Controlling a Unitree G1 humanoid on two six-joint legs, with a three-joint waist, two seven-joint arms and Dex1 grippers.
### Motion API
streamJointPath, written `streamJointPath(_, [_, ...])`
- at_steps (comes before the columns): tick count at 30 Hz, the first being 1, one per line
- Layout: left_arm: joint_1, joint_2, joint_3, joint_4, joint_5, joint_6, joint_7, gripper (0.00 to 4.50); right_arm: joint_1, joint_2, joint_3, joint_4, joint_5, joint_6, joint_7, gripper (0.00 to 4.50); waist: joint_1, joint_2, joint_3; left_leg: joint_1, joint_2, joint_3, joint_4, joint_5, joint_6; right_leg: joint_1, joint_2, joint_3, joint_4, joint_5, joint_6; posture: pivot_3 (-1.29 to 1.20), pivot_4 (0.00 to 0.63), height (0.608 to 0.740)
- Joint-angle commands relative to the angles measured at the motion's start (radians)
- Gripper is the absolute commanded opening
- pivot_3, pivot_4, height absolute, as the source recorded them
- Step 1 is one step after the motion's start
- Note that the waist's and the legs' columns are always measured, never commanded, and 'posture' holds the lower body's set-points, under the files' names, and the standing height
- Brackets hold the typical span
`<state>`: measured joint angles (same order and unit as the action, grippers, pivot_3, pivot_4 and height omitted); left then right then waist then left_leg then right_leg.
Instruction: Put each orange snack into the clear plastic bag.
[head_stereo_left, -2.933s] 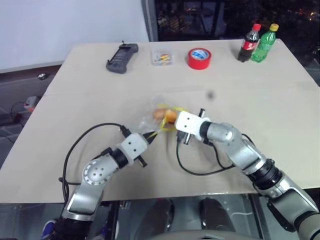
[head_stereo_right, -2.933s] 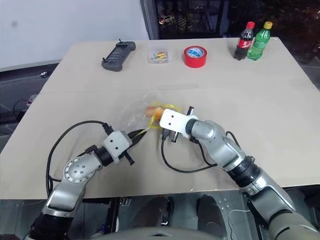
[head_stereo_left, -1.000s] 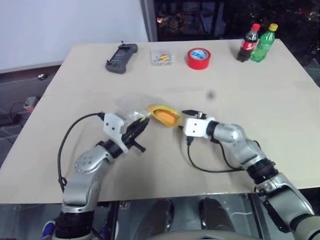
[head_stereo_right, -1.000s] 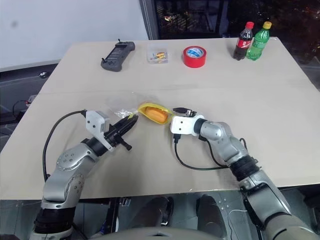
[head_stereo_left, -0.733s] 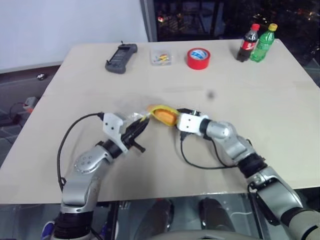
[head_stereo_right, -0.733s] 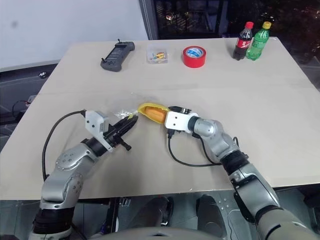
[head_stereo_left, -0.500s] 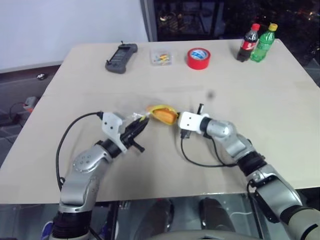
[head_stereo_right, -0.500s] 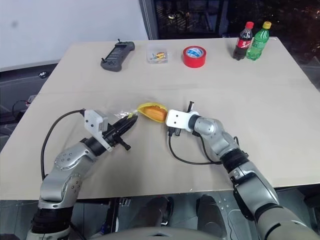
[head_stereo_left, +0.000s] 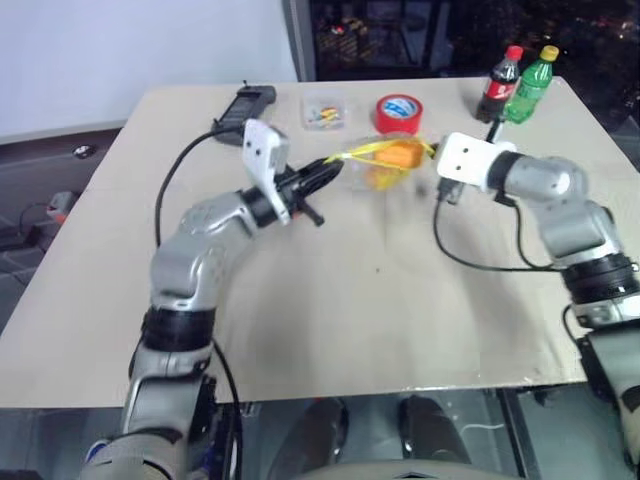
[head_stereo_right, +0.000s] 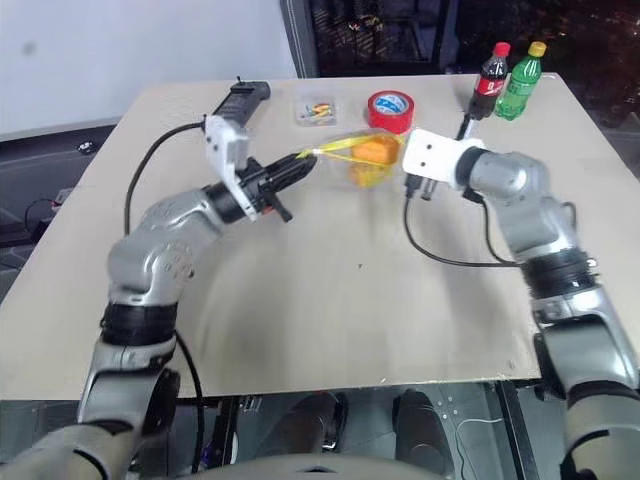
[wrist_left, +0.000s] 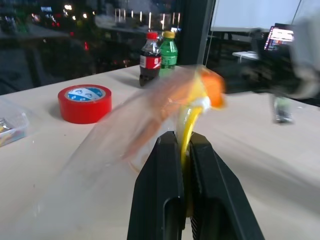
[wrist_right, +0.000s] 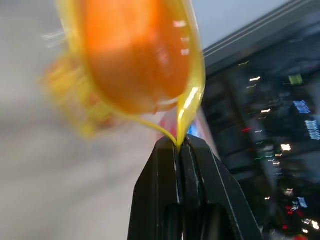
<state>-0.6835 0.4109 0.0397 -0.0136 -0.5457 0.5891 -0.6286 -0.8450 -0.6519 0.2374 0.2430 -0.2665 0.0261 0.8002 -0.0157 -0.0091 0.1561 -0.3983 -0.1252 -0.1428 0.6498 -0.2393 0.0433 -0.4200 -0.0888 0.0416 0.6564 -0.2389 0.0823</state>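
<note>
The clear plastic bag (head_stereo_left: 375, 165) hangs in the air above the far half of the table, stretched between my two grippers. Inside it sits an orange snack (head_stereo_left: 402, 156); blur hides whether there is more than one. My left gripper (head_stereo_left: 335, 170) is shut on the bag's yellow seal strip (wrist_left: 186, 131) at one end. My right gripper (head_stereo_left: 432, 152) is shut on the strip's other end. In the right wrist view the orange snack (wrist_right: 135, 55) bulges inside the bag just above the right gripper (wrist_right: 179, 146).
At the table's far edge stand a red tape roll (head_stereo_left: 398, 108), a cola bottle (head_stereo_left: 497, 85) and a green bottle (head_stereo_left: 530, 85). A small clear box (head_stereo_left: 324, 110) and a black controller (head_stereo_left: 250, 98) lie further left. Cables trail from both wrists over the table (head_stereo_left: 330, 300).
My right gripper closed on the bag's seal edge. Both grippers then rose together and moved toward the table's far side, lifting the bag with the orange snack off the table.
</note>
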Motion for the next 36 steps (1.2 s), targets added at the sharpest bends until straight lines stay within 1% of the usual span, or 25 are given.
streamJointPath(1, [-0.082, -0.005, 0.068, 0.086, -0.046, 0.019, -0.021, 0.00, 0.010, -0.085, -0.020, -0.046, 0.055, 0.106, 0.169, 0.05, -0.004, 0.000, 0.001, -0.001, 0.000, 0.000, 0.000, 0.000, 0.000, -0.001, 0.000, 0.000, 0.000, 0.000, 0.000, 0.00, 0.150, 0.740])
streamJointPath(3, [-0.075, 0.012, 0.032, 0.093, -0.016, -0.007, -0.063, 0.00, 0.024, -0.101, -0.034, -0.072, 0.103, 0.167, 0.232, 0.05, -0.009, 0.000, 0.001, -0.002, 0.000, 0.000, 0.000, 0.000, 0.000, -0.003, 0.000, 0.002, 0.000, 0.000, 0.000, 0.00, 0.150, 0.740])
streamJointPath(5, [-0.063, 0.021, 0.010, 0.094, 0.008, -0.029, -0.090, 0.00, 0.033, -0.104, -0.051, -0.091, 0.142, 0.236, 0.253, 0.05, -0.014, -0.001, 0.001, -0.003, 0.000, 0.000, -0.001, 0.000, 0.000, -0.005, 0.000, 0.002, 0.000, 0.000, 0.000, 0.00, 0.150, 0.740])
streamJointPath(9, [-0.066, 0.019, 0.016, 0.101, 0.006, -0.036, -0.124, 0.00, 0.085, -0.147, -0.082, -0.198, 0.315, 0.461, 0.415, 0.05, -0.013, -0.001, 0.001, -0.004, 0.000, 0.000, 0.000, 0.000, 0.000, -0.006, -0.001, 0.002, 0.001, 0.000, 0.000, 0.00, 0.150, 0.740])
streamJointPath(11, [-0.067, 0.043, -0.002, 0.097, 0.017, -0.049, -0.180, 0.00, 0.057, -0.160, -0.120, -0.183, 0.404, 0.531, 0.475, 0.05, -0.010, -0.001, 0.001, -0.005, 0.000, 0.000, 0.002, 0.000, 0.000, -0.006, -0.001, 0.002, 0.001, 0.000, 0.000, 0.00, 0.150, 0.740])
streamJointPath(14, [-0.091, 0.051, 0.026, 0.094, -0.047, 0.019, -0.223, 0.00, -0.010, -0.160, -0.184, -0.170, 0.547, 0.650, 0.534, 0.05, -0.010, -0.001, 0.002, -0.005, 0.000, 0.000, 0.002, 0.000, 0.000, -0.006, -0.001, 0.002, 0.002, 0.000, 0.000, 0.00, 0.150, 0.740])
streamJointPath(16, [-0.096, 0.072, 0.016, 0.088, -0.053, 0.033, -0.262, 0.00, -0.034, -0.176, -0.194, -0.155, 0.584, 0.683, 0.560, 0.05, -0.008, -0.001, 0.002, -0.005, 0.000, 0.000, 0.001, 0.000, 0.000, -0.006, -0.002, 0.002, 0.002, 0.000, 0.000, 0.00, 0.150, 0.740])
streamJointPath(17, [-0.118, 0.060, 0.056, 0.094, -0.115, 0.094, -0.247, 0.00, -0.046, -0.187, -0.196, -0.149, 0.598, 0.709, 0.567, 0.05, -0.005, -0.001, 0.002, -0.005, 0.000, 0.000, 0.001, 0.000, 0.000, -0.006, -0.003, 0.002, 0.002, 0.000, 0.000, 0.00, 0.150, 0.740])
streamJointPath(18, [-0.132, 0.055, 0.072, 0.101, -0.142, 0.139, -0.233, 0.00, -0.050, -0.201, -0.185, -0.142, 0.588, 0.705, 0.567, 0.05, -0.002, -0.001, 0.002, -0.005, 0.000, 0.000, 0.001, 0.000, 0.000, -0.006, -0.004, 0.002, 0.001, 0.000, 0.000, 0.00, 0.150, 0.740])
streamJointPath(19, [-0.109, 0.080, 0.028, 0.066, -0.090, 0.073, -0.277, 0.00, -0.036, -0.219, -0.163, -0.149, 0.547, 0.617, 0.565, 0.05, 0.000, -0.001, 0.002, -0.006, 0.000, 0.000, 0.001, 0.000, 0.000, -0.007, -0.004, 0.001, 0.001, 0.000, 0.000, 0.00, 0.150, 0.740])
streamJointPath(21, [-0.165, 0.048, 0.141, 0.088, -0.272, 0.207, -0.249, 0.00, -0.104, -0.188, -0.187, -0.183, 0.619, 0.755, 0.527, 0.05, 0.000, -0.001, 0.002, -0.010, 0.000, -0.001, 0.003, 0.000, 0.000, -0.010, -0.005, 0.001, 0.002, 0.000, 0.000, 0.00, 0.150, 0.740])
streamJointPath(23, [-0.168, 0.070, 0.058, 0.134, -0.088, 0.065, -0.205, 0.00, -0.072, -0.204, -0.144, -0.146, 0.529, 0.569, 0.519, 0.05, 0.000, -0.002, 0.003, -0.017, 0.000, 0.000, 0.006, 0.000, 0.000, -0.018, -0.006, 0.001, 0.005, 0.000, 0.000, 0.00, 0.150, 0.740])
streamJointPath(24, [-0.168, 0.071, 0.069, 0.123, -0.119, 0.096, -0.220, 0.00, -0.076, -0.196, -0.157, -0.154, 0.552, 0.570, 0.524, 0.05, 0.000, -0.002, 0.002, -0.020, 0.000, -0.001, 0.009, 0.000, 0.000, -0.020, -0.005, 0.000, 0.006, 0.000, 0.000, 0.00, 0.150, 0.740])
streamJointPath(25, [-0.190, 0.055, 0.116, 0.127, -0.182, 0.132, -0.209, 0.00, -0.108, -0.175, -0.168, -0.146, 0.558, 0.597, 0.486, 0.05, 0.000, -0.002, 0.003, -0.019, 0.000, -0.001, 0.009, 0.000, 0.000, -0.019, -0.005, 0.000, 0.006, 0.000, 0.000, 0.00, 0.150, 0.740])
streamJointPath(26, [-0.207, 0.046, 0.135, 0.141, -0.186, 0.125, -0.191, 0.00, -0.127, -0.165, -0.159, -0.123, 0.529, 0.584, 0.444, 0.05, -0.003, -0.002, 0.003, -0.019, -0.001, 0.000, 0.008, 0.000, 0.000, -0.019, -0.006, 0.001, 0.006, 0.000, 0.000, 0.00, 0.150, 0.740])
streamJointPath(27, [-0.200, 0.060, 0.091, 0.153, -0.100, 0.060, -0.176, 0.00, -0.109, -0.172, -0.139, -0.111, 0.502, 0.526, 0.450, 0.05, -0.002, -0.002, 0.003, -0.019, -0.001, 0.000, 0.008, 0.000, 0.000, -0.019, -0.006, 0.001, 0.006, 0.000, 0.000, 0.00, 0.150, 0.740])
streamJointPath(28, [-0.178, 0.070, 0.071, 0.097, -0.127, 0.094, -0.213, 0.00, -0.076, -0.177, -0.147, -0.160, 0.551, 0.555, 0.490, 0.05, 0.000, -0.002, 0.003, -0.019, -0.001, 0.000, 0.009, 0.000, 0.000, -0.019, -0.006, 0.001, 0.006, 0.000, 0.000, 0.00, 0.150, 0.740])
streamJointPath(29, [-0.164, 0.063, 0.077, 0.031, -0.204, 0.147, -0.250, 0.00, -0.057, -0.164, -0.173, -0.209, 0.623, 0.602, 0.513, 0.05, 0.001, -0.002, 0.003, -0.019, -0.001, 0.000, 0.009, 0.000, 0.000, -0.019, -0.006, 0.001, 0.006, 0.000, 0.000, 0.00, 0.150, 0.740])
streamJointPath(30, [-0.168, 0.041, 0.102, -0.004, -0.270, 0.182, -0.255, 0.00, -0.061, -0.138, -0.194, -0.229, 0.659, 0.642, 0.492, 0.05, 0.000, -0.002, 0.003, -0.019, -0.001, 0.000, 0.009, 0.000, 0.000, -0.019, -0.006, 0.001, 0.006, 0.000, 0.000, 0.00, 0.150, 0.740])
streamJointPath(31, [-0.202, 0.020, 0.112, 0.060, -0.202, 0.119, -0.175, 0.00, -0.091, -0.115, -0.179, -0.168, 0.589, 0.604, 0.400, 0.05, 0.000, -0.002, 0.003, -0.019, -0.001, -0.001, 0.008, 0.000, 0.000, -0.019, -0.006, 0.001, 0.005, 0.000, 0.000, 0.00, 0.150, 0.740])
streamJointPath(32, [-0.201, 0.041, 0.066, 0.117, -0.077, 0.022, -0.143, 0.00, -0.082, -0.120, -0.175, -0.155, 0.576, 0.552, 0.413, 0.05, 0.000, -0.002, 0.003, -0.019, -0.001, -0.001, 0.008, 0.000, 0.000, -0.019, -0.006, 0.001, 0.005, 0.000, 0.000, 0.00, 0.150, 0.740])
streamJointPath(33, [-0.180, 0.064, 0.029, 0.109, -0.050, 0.018, -0.187, 0.00, -0.062, -0.134, -0.185, -0.201, 0.633, 0.601, 0.458, 0.05, 0.002, -0.002, 0.003, -0.019, -0.001, -0.001, 0.009, 0.000, 0.000, -0.019, -0.006, 0.001, 0.006, 0.000, 0.000, 0.00, 0.150, 0.740])
streamJointPath(34, [-0.156, 0.062, 0.032, 0.030, -0.136, 0.074, -0.244, 0.00, -0.068, -0.105, -0.233, -0.251, 0.739, 0.691, 0.460, 0.05, 0.002, -0.002, 0.003, -0.019, -0.002, -0.001, 0.009, 0.000, 0.000, -0.019, -0.007, 0.001, 0.006, 0.000, 0.000, 0.00, 0.150, 0.740])
streamJointPath(35, [-0.151, 0.039, 0.064, -0.021, -0.235, 0.145, -0.241, 0.00, -0.079, -0.075, -0.263, -0.278, 0.788, 0.748, 0.430, 0.05, -0.003, -0.002, 0.003, -0.019, -0.002, -0.001, 0.009, 0.000, 0.000, -0.019, -0.007, 0.001, 0.007, 0.000, 0.000, 0.00, 0.150, 0.740])
streamJointPath(36, [-0.165, 0.006, 0.104, -0.019, -0.275, 0.171, -0.190, 0.00, -0.091, -0.055, -0.258, -0.259, 0.758, 0.739, 0.374, 0.05, -0.002, -0.002, 0.003, -0.019, -0.002, -0.001, 0.009, 0.000, 0.000, -0.019, -0.007, 0.001, 0.007, 0.000, 0.000, 0.00, 0.150, 0.740])
